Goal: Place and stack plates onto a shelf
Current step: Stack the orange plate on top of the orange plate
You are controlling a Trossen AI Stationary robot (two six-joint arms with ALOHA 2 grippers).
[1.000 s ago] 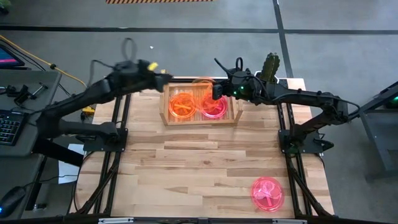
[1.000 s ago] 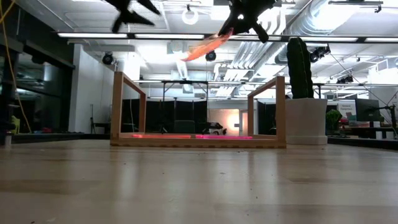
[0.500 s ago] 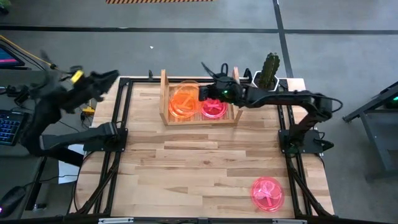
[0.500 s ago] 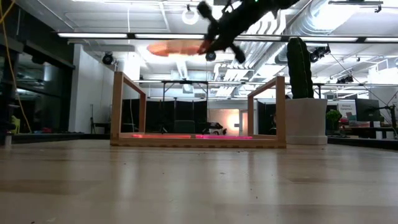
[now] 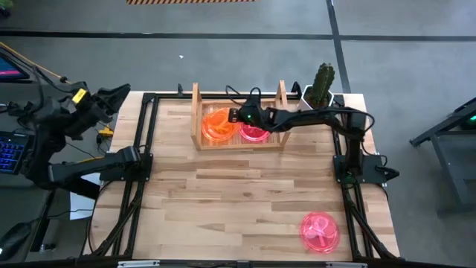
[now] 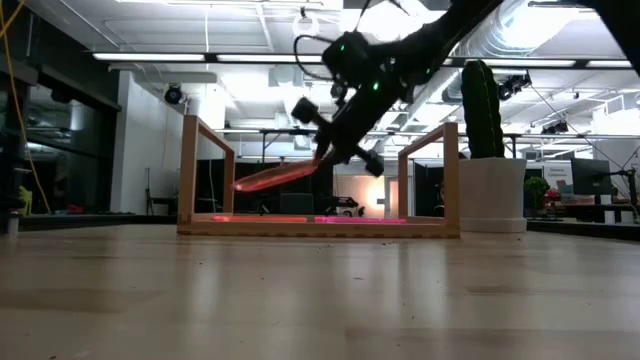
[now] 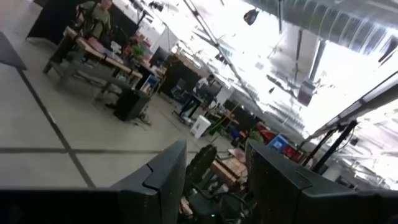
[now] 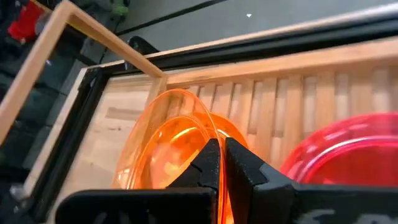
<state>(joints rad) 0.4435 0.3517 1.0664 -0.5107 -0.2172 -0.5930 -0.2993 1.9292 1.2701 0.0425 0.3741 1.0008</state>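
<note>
Right hand (image 8: 219, 163) pinches tilted orange plate (image 8: 163, 140) by its rim above orange stack (image 5: 216, 125) in shelf (image 5: 197, 112); early release risks sliding off-stack. Left hand (image 5: 111, 97) part open, off counter.

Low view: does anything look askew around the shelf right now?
Yes. The orange plate in the right gripper hangs tilted, its free edge dipping toward the shelf base rather than lying flat on the orange stack. One pink plate also sits alone at the table's near right corner.
</note>
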